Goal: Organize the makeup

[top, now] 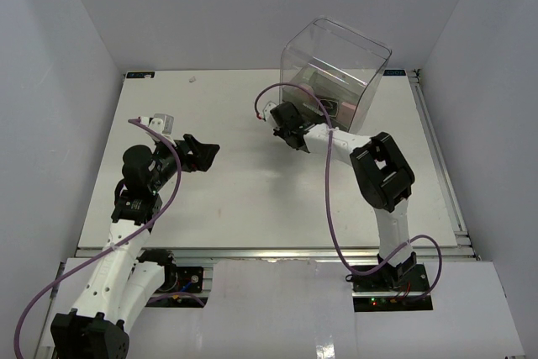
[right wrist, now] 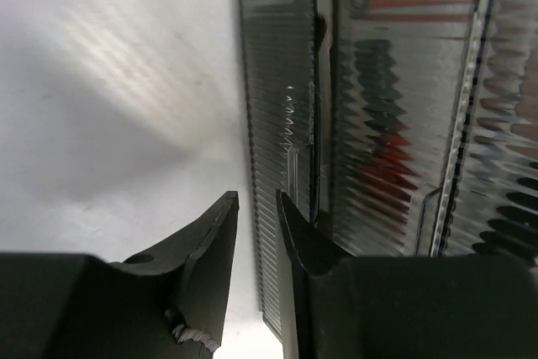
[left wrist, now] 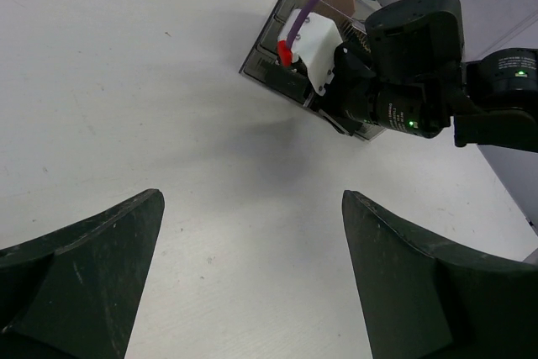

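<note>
The makeup shows only as blurred dark and red shapes (right wrist: 382, 124) behind the ribbed fronts of the clear drawer box (top: 336, 65), so I cannot tell the pieces apart. My right gripper (top: 290, 124) is low at the box's front left corner. Its jaws (right wrist: 256, 195) stand a narrow gap apart with nothing between them, right beside the edge of a ribbed drawer front (right wrist: 277, 81). My left gripper (top: 204, 155) hovers over bare table at the left, wide open and empty (left wrist: 252, 199), facing the box (left wrist: 277, 60) and the right arm.
The clear box stands at the table's back right, near the rear edge. The right arm's purple cable (top: 329, 199) loops over the table toward its base. White walls close in the table (top: 252, 208) on three sides.
</note>
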Controlling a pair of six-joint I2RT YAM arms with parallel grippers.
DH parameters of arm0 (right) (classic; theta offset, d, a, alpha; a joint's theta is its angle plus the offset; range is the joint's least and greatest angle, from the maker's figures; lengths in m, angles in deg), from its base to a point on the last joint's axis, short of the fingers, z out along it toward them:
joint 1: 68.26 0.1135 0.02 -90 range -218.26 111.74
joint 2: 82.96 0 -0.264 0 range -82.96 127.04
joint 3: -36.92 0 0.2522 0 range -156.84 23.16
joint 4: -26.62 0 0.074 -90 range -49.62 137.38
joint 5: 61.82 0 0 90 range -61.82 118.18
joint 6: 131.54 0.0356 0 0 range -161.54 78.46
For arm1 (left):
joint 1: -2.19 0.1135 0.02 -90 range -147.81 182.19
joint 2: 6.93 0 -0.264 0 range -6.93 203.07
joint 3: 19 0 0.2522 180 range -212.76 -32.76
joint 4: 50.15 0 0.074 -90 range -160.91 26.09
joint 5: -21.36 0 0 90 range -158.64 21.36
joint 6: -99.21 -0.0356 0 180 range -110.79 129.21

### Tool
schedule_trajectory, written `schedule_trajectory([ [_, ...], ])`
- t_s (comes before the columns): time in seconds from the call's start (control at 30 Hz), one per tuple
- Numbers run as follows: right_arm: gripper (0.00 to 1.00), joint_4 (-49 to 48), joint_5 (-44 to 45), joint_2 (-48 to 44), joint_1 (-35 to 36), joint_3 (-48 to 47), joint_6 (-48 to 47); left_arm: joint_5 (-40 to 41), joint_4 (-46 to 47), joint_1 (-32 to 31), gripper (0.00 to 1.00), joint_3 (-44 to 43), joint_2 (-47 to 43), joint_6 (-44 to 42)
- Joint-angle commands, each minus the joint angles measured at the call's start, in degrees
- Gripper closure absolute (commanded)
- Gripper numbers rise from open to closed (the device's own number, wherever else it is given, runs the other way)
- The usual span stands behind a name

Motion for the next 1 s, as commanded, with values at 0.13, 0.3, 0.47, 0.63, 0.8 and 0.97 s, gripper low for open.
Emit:
schedule_trajectory([
  [0.13, 0.64, -4.02, 6.15, 2.11, -3.09, -1.92, -1.38, -0.41, 0.69, -0.12, 0.02, -0.15, -0.80, -0.34],
  [0.3, 0.63, -2.11, -2.76, -2.65, -3.27, 0.90, -2.07, -0.33, 0.75, -0.12, 0.02, -0.09, -0.71, -0.34],
  [0.47, 0.62, 7.78, -28.33, -14.27, -3.35, 4.39, -3.46, -0.23, 0.66, -0.12, 0.02, -0.15, -0.67, -0.43],
  [0.63, 0.58, 10.60, -42.88, -29.67, -5.36, 9.69, -3.00, -1.20, 0.83, -0.12, 0.02, -0.04, -0.61, -0.52],
  [0.8, 0.57, 10.31, -62.64, -44.42, -23.29, 14.04, 4.87, -3.71, 0.75, -0.12, 0.02, 0.03, -0.10, -0.61],
  [0.97, 0.56, 10.19, -76.20, -53.37, -44.23, 20.78, 7.02, -7.31, 3.50, -0.19, 0.02, 0.05, 1.06, -0.69],
])
